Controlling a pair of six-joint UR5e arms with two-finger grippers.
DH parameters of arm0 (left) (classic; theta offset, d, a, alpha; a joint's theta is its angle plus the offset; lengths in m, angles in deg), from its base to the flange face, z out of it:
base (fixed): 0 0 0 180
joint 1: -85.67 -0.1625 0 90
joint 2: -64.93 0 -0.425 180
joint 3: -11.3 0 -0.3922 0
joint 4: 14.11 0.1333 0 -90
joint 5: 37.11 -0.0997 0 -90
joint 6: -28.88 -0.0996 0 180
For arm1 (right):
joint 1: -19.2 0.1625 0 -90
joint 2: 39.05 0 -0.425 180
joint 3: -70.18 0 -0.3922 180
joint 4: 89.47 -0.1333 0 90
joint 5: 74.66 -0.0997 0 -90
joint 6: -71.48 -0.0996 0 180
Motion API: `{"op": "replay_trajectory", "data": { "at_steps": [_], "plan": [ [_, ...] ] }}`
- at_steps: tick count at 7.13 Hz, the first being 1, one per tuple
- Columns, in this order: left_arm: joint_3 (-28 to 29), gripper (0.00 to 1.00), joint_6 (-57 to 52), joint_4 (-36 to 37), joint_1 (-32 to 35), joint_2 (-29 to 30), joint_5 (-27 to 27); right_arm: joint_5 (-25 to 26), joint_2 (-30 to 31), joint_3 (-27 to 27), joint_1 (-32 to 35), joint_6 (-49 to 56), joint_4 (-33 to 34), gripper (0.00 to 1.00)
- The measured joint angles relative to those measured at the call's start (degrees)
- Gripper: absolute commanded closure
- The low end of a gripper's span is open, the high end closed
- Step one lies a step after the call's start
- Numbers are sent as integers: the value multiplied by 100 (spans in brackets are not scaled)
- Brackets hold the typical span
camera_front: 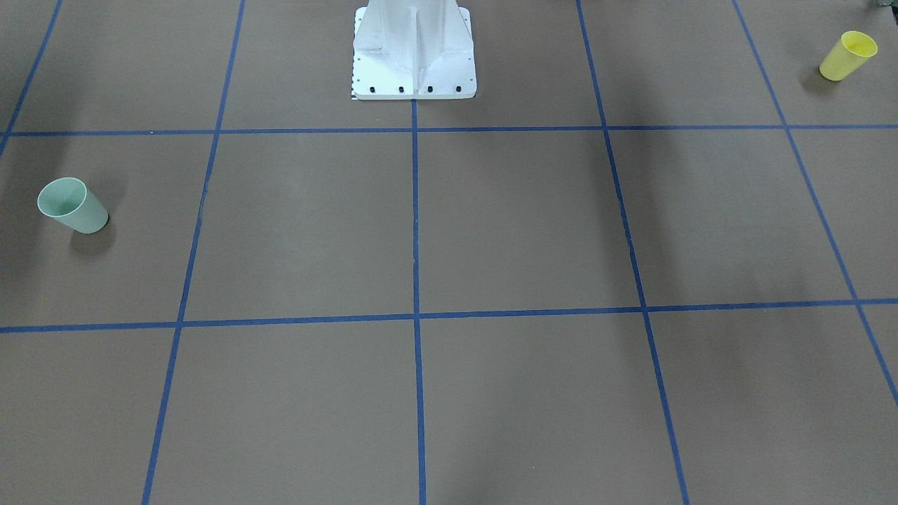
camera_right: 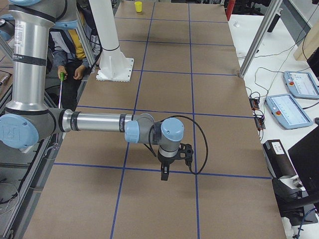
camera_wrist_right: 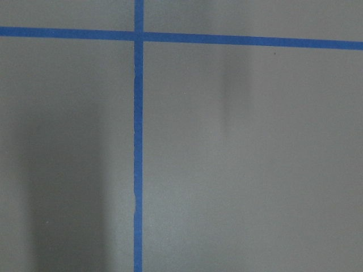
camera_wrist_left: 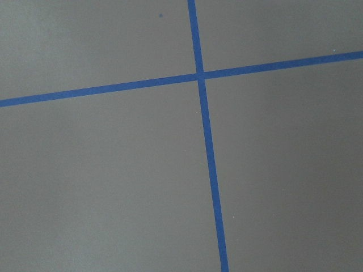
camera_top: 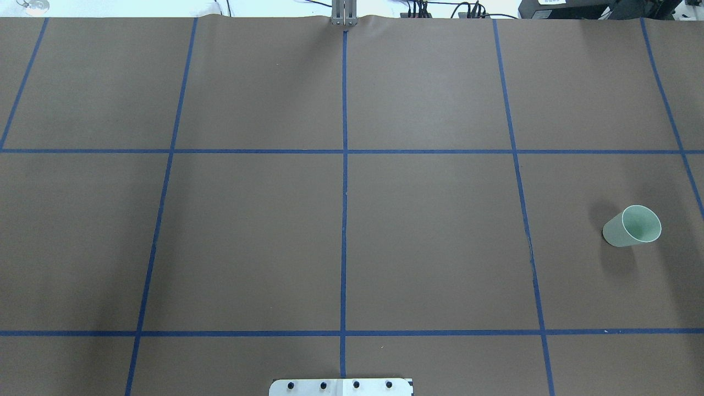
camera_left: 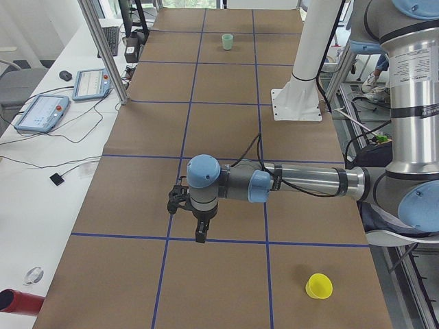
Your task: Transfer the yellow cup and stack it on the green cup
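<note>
- Exterior front-facing: the green cup (camera_front: 72, 205) stands upright, mouth up, on the brown table (camera_front: 519, 224) close to the view's left edge, which is the robot's right end. The yellow cup (camera_front: 847, 55) stands upright in the view's top right corner, at the robot's left end on the robot's side of the table. The two cups are well apart. The robot's white base (camera_front: 414, 52) sits at the middle of the robot-side edge. Blue tape (camera_front: 415, 210) divides the table into a grid.
- Overhead exterior: the green cup is near the table's right edge, about midway between the near and far edges, inside a grid square and clear of the tape.
- Exterior left: the left arm (camera_left: 302, 181) reaches out low across the table. The left gripper (camera_left: 200, 235) points straight down near a tape line, apart from both cups. I cannot tell from here whether its fingers are spread or closed. The yellow cup sits by the near end, toward the robot-side edge. The green cup is small at the far end.
- Exterior right: the right arm (camera_right: 99, 122) stretches out level, and the right gripper (camera_right: 165, 175) points down near a tape line. How wide it stands cannot be told. The yellow cup is at the far end.
- Left wrist-mounted and right wrist-mounted: each shows only brown table and a crossing of blue tape.
</note>
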Motion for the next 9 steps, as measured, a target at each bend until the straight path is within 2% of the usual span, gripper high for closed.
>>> {"op": "replay_trajectory", "data": {
  "at_steps": [6,9],
  "plan": [
    [-173,0,68,-132,5,75,200,0,0,1,0,0,-8,0],
    [-202,0,107,-1358,9,191,206,2,0,-7,0,0,-9,0]
  ]
}}
